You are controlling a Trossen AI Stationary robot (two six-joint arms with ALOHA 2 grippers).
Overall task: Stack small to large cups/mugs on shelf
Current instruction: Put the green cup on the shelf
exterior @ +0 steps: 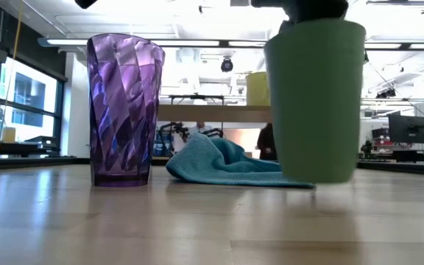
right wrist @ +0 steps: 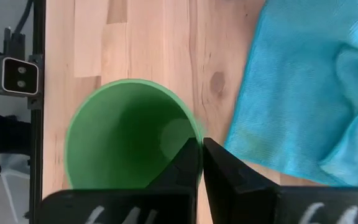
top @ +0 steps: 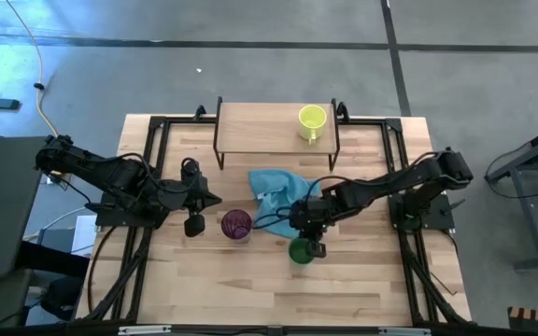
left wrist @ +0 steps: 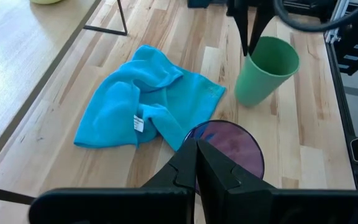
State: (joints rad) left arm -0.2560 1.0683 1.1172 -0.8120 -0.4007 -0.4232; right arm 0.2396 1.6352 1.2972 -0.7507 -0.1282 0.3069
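Note:
A yellow-green mug [top: 312,119] stands on the right end of the small wooden shelf [top: 260,131] at the table's far side. A purple tumbler [top: 236,225] stands upright on the table, and it also shows in the low view [exterior: 124,110]. My left gripper [left wrist: 197,149] is shut and empty, just left of and above the tumbler. My right gripper [right wrist: 201,143] is shut on the rim of a green cup [top: 299,252], right of the tumbler. The green cup also shows in the low view [exterior: 315,103]. My right gripper pinches the green cup's rim [right wrist: 194,127] on the side toward the blue cloth, one finger [right wrist: 188,162] inside the cup and one outside. The fingers come from above, pointing down. The cup [left wrist: 266,68] hangs mouth up, slightly tilted, just clear of the table.
A light blue cloth [top: 283,191] lies crumpled on the table between the shelf and the two cups. Black metal frames run along the table's left and right sides. Bare wood lies toward the near edge.

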